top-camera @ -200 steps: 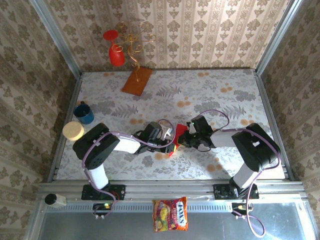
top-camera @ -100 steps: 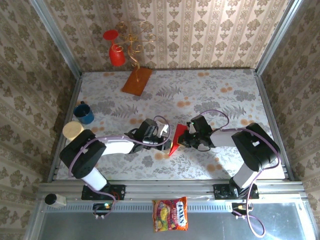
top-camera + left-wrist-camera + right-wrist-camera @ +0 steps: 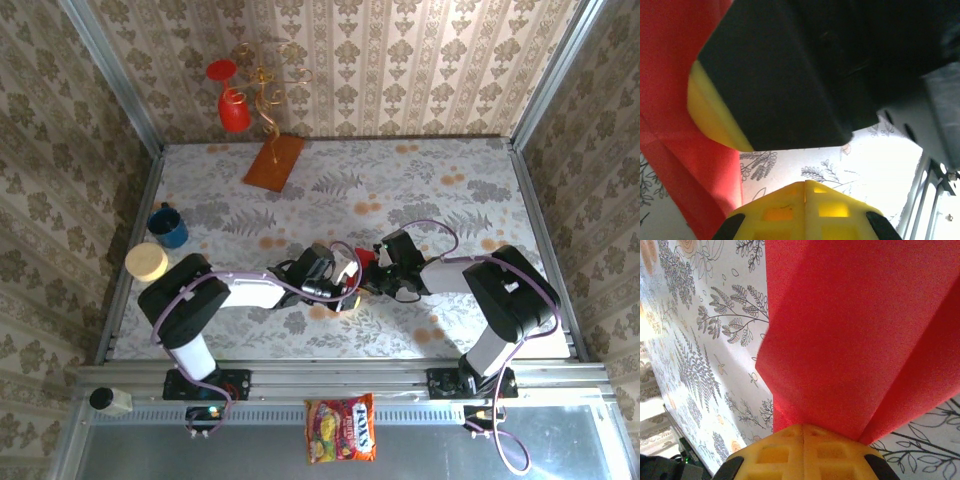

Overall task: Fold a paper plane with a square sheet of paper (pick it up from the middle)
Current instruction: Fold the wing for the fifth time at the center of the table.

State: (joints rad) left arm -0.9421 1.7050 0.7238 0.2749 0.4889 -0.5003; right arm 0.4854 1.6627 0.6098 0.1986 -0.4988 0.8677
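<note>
The thin bright red square sheet of paper is sitting between the two arms, roughly middle-front of the pale floral-print worktop, and it isn't a flat square right now. In the right wrist view it fans out from the pads with a clear crease running up it, so I'd call this mid-fold, nowhere near a finished dart.

The right claw is clenched with its tips pressed on the paper's edge, no red in the seam of its yellow pads. My guess is it's acting as the anchor, holding the sheet down on the table so the other arm has something to work against.

The left claw is clamped too, but I see nothing red between its pads. The paper runs just beside it on the left, and the right claw's dark finger sits very close above. It looks like it's pressing or nudging a flap with closed tips, not gripping.

Risk-wise: the claws are so crowded together that a bump or a torn edge seems plausible.
</note>
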